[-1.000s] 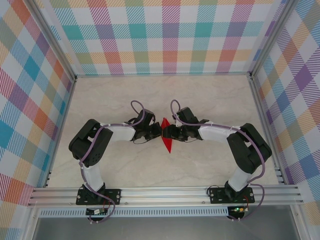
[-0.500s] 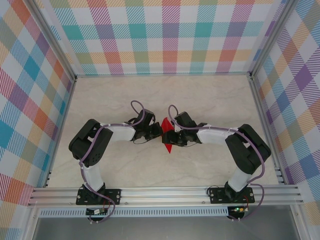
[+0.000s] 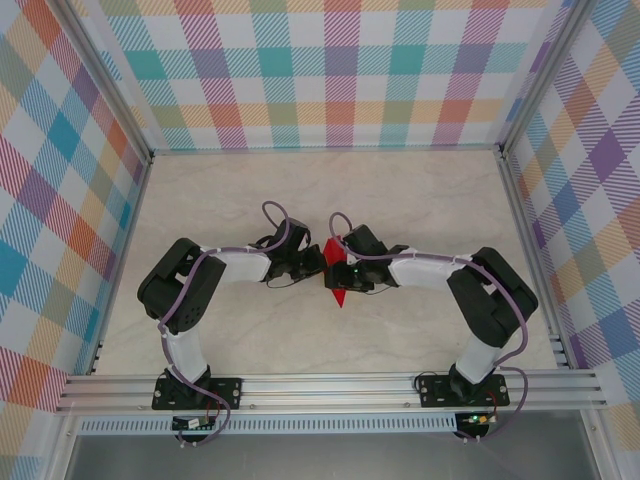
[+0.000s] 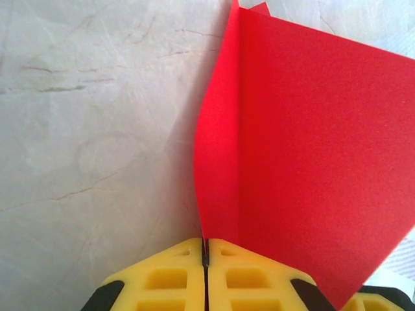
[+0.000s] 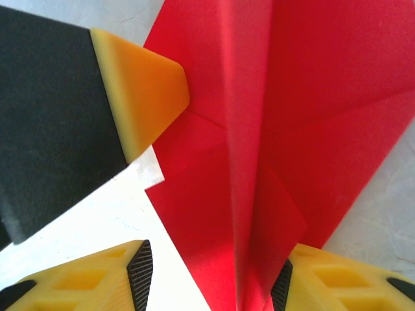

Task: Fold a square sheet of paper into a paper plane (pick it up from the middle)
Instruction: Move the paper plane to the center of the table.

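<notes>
- The red paper (image 3: 337, 290) sits in the middle of the tabletop (image 3: 400, 190), in the narrow gap where the two arms meet tip to tip.
- From above it is a slim, creased shape whose sharp point faces the near edge, with a shorter corner showing on the far side of the tools.
- The left tool (image 3: 322, 268) reaches in from the left. In its own wrist view, the left tool (image 4: 205, 256) has its yellow fingers (image 4: 162, 278) pressed together, and they pinch an edge of the red paper (image 4: 298, 149) in the seam between them.
- From that pinch, one flat panel spreads up and to the right, and a curved fold edge rises over the pale marbled tabletop (image 4: 97, 129).
- The right tool (image 3: 340, 275) comes in from the right. In its wrist view, the right tool (image 5: 213, 272) has its jaws spread, with the red paper (image 5: 311, 97) running up through the gap.
- Its left pad (image 5: 139, 272) stands clear of the sheet with bare surface between them, and its right pad lies just beside a folded corner.
- A long ridge runs up the middle of the paper there, with angled creases on either side.
- One yellow finger (image 5: 139, 91) of the left tool touches the paper's upper left edge.
- I cannot tell whether the paper touches the tabletop (image 5: 389, 207).
</notes>
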Controlling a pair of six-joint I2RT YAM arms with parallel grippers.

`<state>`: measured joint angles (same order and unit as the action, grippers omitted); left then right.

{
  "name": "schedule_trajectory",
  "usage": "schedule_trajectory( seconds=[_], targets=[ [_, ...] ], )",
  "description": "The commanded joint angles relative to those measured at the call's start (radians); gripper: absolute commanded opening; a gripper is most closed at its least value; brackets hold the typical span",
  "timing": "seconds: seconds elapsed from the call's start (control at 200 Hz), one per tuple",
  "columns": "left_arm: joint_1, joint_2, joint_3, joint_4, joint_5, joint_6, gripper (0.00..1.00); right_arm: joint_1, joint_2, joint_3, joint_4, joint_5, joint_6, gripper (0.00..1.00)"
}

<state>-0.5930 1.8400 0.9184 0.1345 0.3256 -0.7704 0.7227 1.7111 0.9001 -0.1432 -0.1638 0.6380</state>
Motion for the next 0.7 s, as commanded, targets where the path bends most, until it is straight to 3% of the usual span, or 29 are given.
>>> schedule_trajectory(
  seconds=[0.0, 0.425, 0.695],
  targets=[
    [0.012, -0.017, -0.002, 0.025, 0.043, -0.008, 0.07, 0.013, 0.016, 0.029, -0.035, 0.044, -0.041, 0.52],
    [0.012, -0.035, -0.005, 0.007, 0.036, -0.003, 0.08, 0.024, 0.015, 0.036, -0.061, 0.114, -0.045, 0.51],
    [0.012, -0.032, -0.002, -0.006, 0.026, 0.006, 0.08, 0.025, -0.014, 0.030, -0.068, 0.164, -0.019, 0.39]
  ],
)
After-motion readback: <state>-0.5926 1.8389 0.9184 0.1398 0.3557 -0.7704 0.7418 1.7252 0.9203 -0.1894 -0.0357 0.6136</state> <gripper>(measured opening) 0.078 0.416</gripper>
